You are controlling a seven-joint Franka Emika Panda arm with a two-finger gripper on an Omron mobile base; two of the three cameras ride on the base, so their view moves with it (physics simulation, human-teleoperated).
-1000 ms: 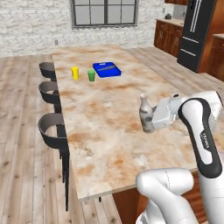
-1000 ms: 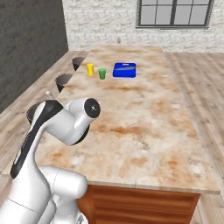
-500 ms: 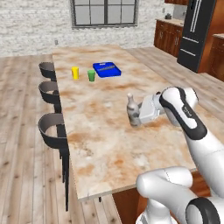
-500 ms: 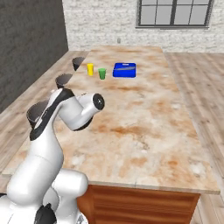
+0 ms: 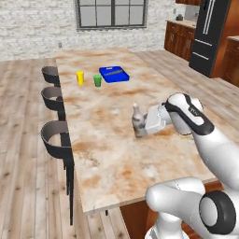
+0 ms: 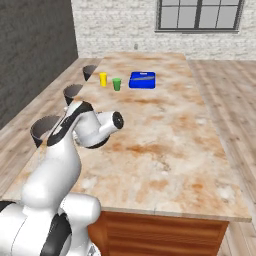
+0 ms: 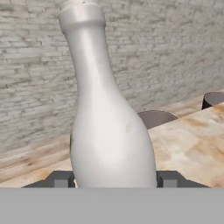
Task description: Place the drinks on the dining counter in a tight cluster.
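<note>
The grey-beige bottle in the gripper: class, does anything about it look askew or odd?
A slight tilt stands out. The grey-beige bottle leans a little between the gripper fingers, low over the dining counter; no spill or damage shows.

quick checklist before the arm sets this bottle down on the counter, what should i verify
1. Grip: the gripper is shut on the grey-beige bottle, a finger on each side of its base in the hand view: ok.
2. Bottle upright: it leans a little to the left in the left base view: not ok.
3. Over the dining counter: the bottle is well inside the edges: ok.
4. Bottle base touching the counter: cannot tell.
5. Other drinks to cluster beside it: none stand near the bottle: not ok.
6. Clear of the yellow cup, green cup and blue tray: they sit far up the counter: ok.
</note>
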